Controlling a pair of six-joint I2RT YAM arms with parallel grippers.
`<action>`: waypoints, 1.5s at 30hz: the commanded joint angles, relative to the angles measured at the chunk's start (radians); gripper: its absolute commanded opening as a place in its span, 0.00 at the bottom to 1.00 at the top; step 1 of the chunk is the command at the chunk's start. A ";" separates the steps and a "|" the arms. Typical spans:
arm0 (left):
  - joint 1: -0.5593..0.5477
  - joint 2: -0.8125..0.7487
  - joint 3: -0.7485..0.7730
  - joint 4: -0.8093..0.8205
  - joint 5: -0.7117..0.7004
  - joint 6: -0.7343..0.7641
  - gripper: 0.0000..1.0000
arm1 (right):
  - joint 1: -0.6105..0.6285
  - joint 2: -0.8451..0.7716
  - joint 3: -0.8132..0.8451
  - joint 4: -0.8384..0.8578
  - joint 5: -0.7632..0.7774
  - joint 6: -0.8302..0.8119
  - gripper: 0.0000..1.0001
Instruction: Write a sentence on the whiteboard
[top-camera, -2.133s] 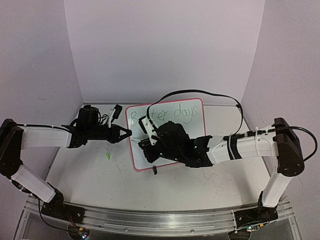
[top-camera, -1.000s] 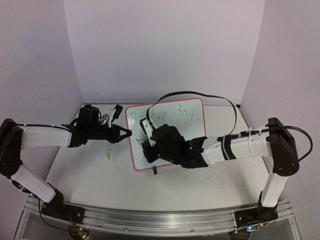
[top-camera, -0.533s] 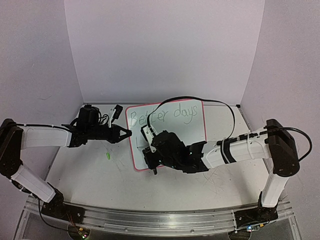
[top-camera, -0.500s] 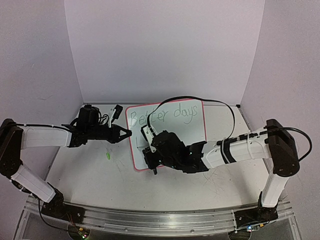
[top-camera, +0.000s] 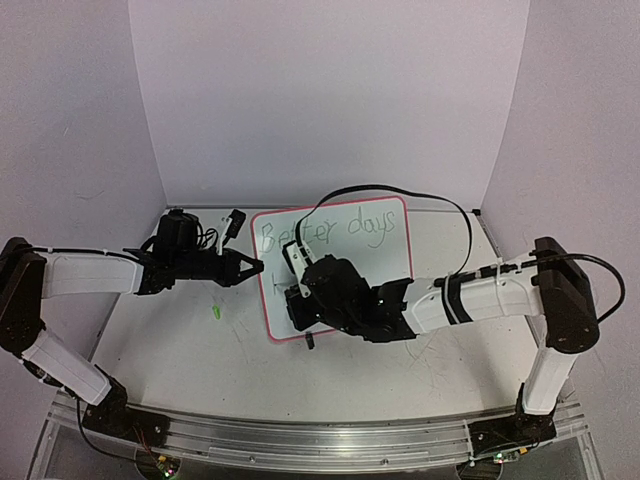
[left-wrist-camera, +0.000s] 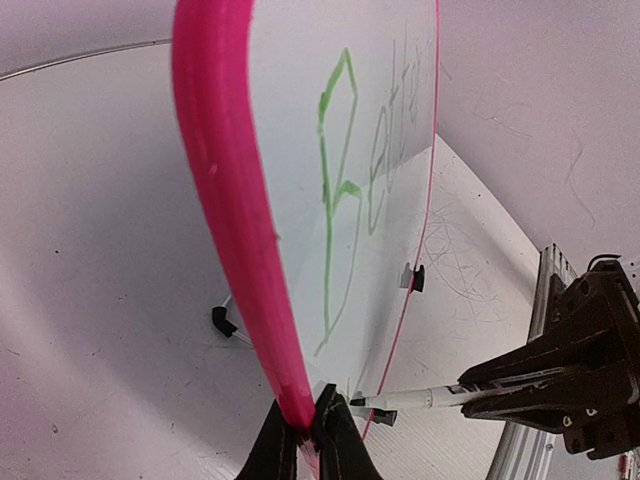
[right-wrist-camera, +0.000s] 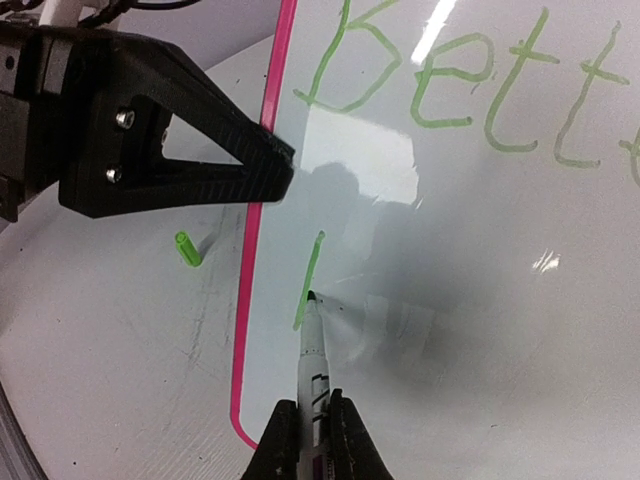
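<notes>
right gripper (right-wrist-camera: 310, 425) clenched on a white marker (right-wrist-camera: 313, 365), whose tip touches the whiteboard (top-camera: 392, 262) beside the middle part of a short green stroke (right-wrist-camera: 310, 268). the stroke stands alone below the first line of the sentence (top-camera: 330, 233), close to the board's left edge. the sentence is thin green handwriting, "better days", running across the top of the board; in the top view the right arm (top-camera: 480, 295) and its cable (top-camera: 400, 188) cover part of it. the board is glossy white with a pink-red rim and rounded corners, propped up on small black feet (left-wrist-camera: 222, 322) near the middle of the table (top-camera: 170, 350), towards the back wall. left gripper (left-wrist-camera: 305, 445) pinched tight on the rim at the board's left edge. a small green cap (top-camera: 214, 313) lies on the table left of the board, apart from it.
</notes>
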 joint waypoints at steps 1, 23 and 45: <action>-0.013 0.010 0.026 -0.041 -0.101 0.071 0.00 | -0.019 0.003 0.039 0.011 0.063 -0.014 0.00; -0.014 0.018 0.032 -0.044 -0.105 0.072 0.00 | -0.039 -0.056 -0.022 0.009 0.082 0.025 0.00; -0.015 0.024 0.033 -0.047 -0.105 0.073 0.00 | -0.024 -0.049 -0.091 -0.023 0.005 0.078 0.00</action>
